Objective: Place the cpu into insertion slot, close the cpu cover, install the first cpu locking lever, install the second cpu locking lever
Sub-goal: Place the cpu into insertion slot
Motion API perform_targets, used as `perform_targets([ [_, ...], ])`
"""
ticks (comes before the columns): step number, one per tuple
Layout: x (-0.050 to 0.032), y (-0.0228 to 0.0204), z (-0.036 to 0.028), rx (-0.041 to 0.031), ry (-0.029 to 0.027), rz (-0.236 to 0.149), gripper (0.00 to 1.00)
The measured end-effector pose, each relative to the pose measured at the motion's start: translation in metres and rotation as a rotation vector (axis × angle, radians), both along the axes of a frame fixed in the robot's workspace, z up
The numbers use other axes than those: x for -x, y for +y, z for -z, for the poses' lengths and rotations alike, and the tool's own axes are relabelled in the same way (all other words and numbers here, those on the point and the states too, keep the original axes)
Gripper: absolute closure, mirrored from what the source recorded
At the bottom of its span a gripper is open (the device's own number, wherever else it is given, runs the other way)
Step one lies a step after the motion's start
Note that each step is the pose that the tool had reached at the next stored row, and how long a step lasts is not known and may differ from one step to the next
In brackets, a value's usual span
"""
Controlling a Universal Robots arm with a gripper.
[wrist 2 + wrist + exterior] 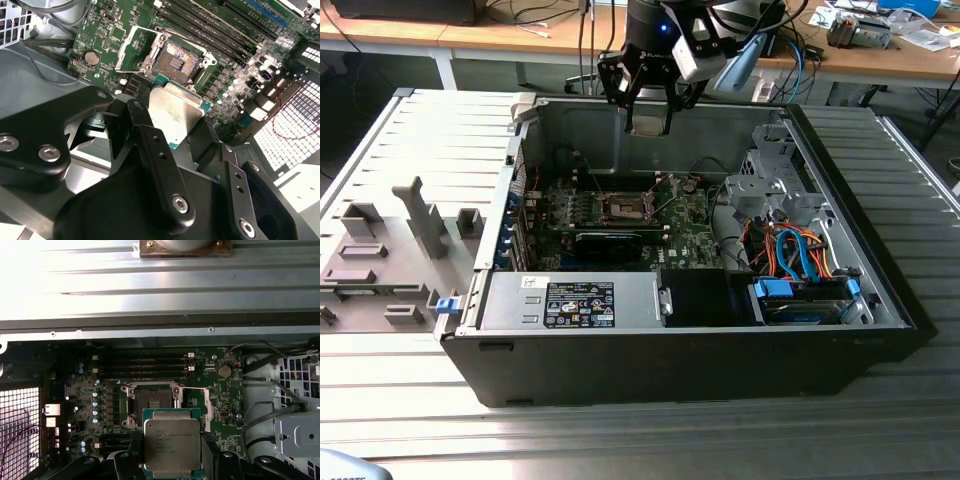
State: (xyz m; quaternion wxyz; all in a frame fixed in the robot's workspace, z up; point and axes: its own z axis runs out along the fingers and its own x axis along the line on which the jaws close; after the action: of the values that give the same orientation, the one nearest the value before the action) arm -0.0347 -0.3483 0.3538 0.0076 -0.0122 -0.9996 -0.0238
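I see the gripper [648, 115] closed on the cpu [172, 446], fingers [152, 150] pressing 2 opposite edges. It holds the chip flat in the air above the green motherboard [100, 30], near the insertion slot [152, 405], which lies bare with the cpu cover [134, 47] swung up beside it. The cpu's metal face carries lines of print too small for me to read, and a black-and-white label [580, 303] sits on the silver box inside the case.
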Motion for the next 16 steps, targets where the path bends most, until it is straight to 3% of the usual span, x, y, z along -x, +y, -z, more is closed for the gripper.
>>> perform_targets([
  [3, 0.0, 0.0, 0.0004, 0.0, 0.0, 0.0, 0.45],
  [5, 0.0, 0.0, 0.0109, 0.0001, 0.0001, 0.0, 0.45],
  [16, 0.0, 0.0, 0.0139, 0.0014, 0.0001, 0.0, 0.45],
])
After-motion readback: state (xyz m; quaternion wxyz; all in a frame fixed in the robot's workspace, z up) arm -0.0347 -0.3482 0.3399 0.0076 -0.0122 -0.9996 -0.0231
